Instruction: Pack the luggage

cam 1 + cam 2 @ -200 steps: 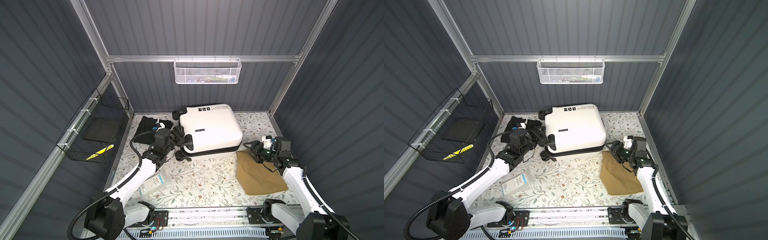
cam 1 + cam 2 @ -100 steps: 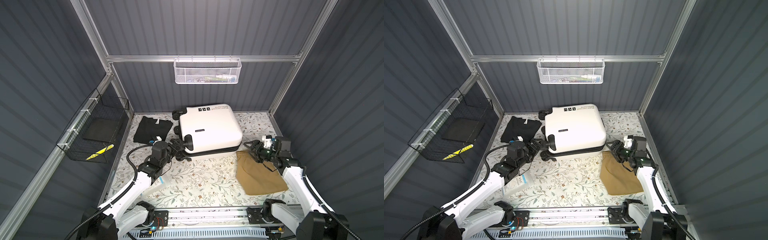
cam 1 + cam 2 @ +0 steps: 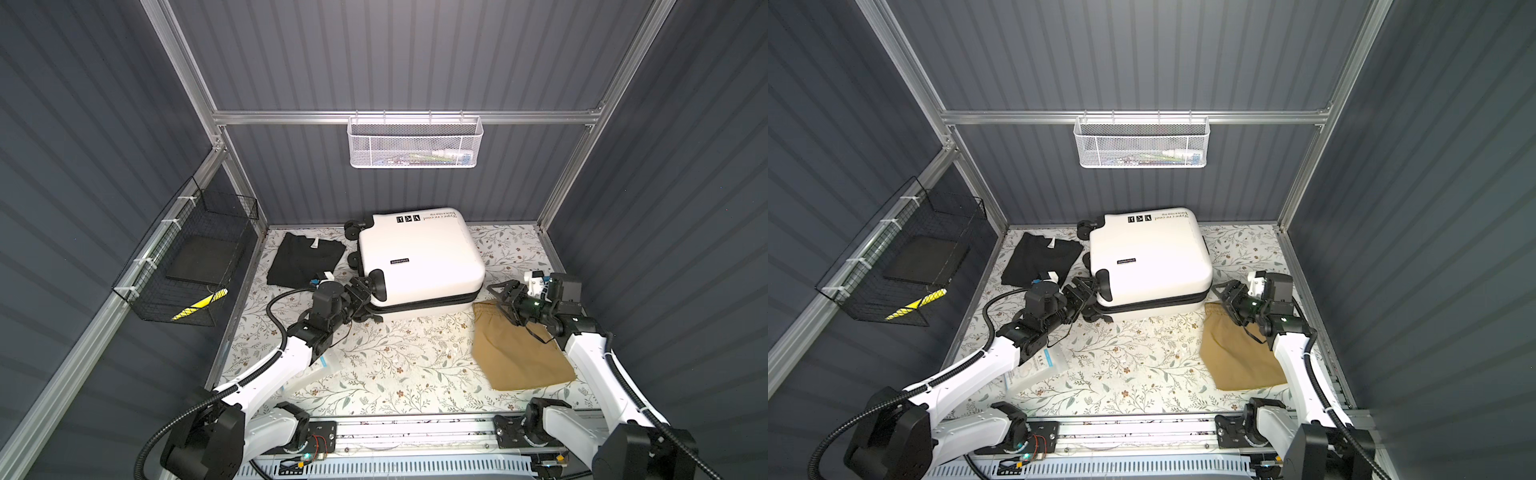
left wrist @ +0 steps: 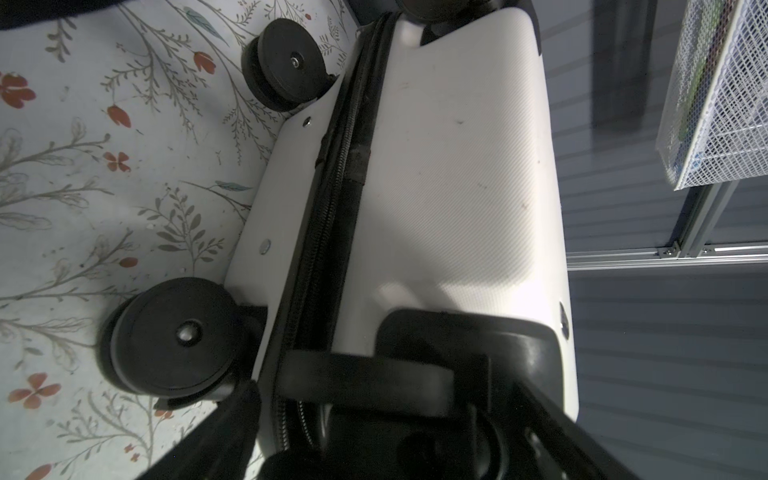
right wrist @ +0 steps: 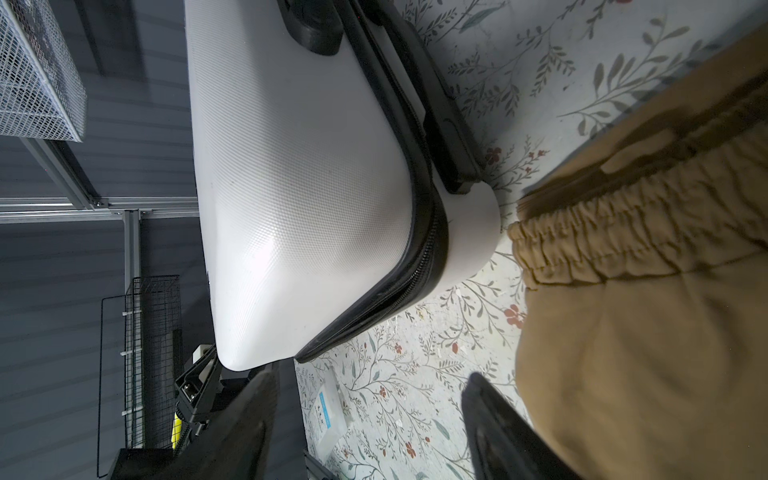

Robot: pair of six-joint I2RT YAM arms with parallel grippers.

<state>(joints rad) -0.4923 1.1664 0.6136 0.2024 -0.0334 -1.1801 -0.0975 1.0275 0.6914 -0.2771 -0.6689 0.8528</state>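
Note:
The luggage (image 3: 419, 257) (image 3: 1150, 253) is a white hard-shell case with a black zipper band. It lies flat and closed at the middle back of the floral table. My left gripper (image 3: 362, 292) (image 3: 1082, 294) is at its front left corner, open, with its fingers either side of a black corner wheel mount (image 4: 457, 345). The left wrist view shows the shell (image 4: 449, 187) and another wheel (image 4: 174, 336) beside one finger. My right gripper (image 3: 505, 300) (image 5: 374, 424) hangs open and empty just right of the luggage (image 5: 299, 187), over the waistband of tan shorts (image 3: 519, 353).
A folded black shirt (image 3: 305, 259) lies left of the luggage. A clear packet with a blue label (image 3: 1038, 365) lies partly under my left arm. A white mesh basket (image 3: 413, 143) hangs on the back wall and a black wire basket (image 3: 187, 266) on the left wall.
My left gripper has come down a little at the luggage's front left corner. The right arm has not moved.

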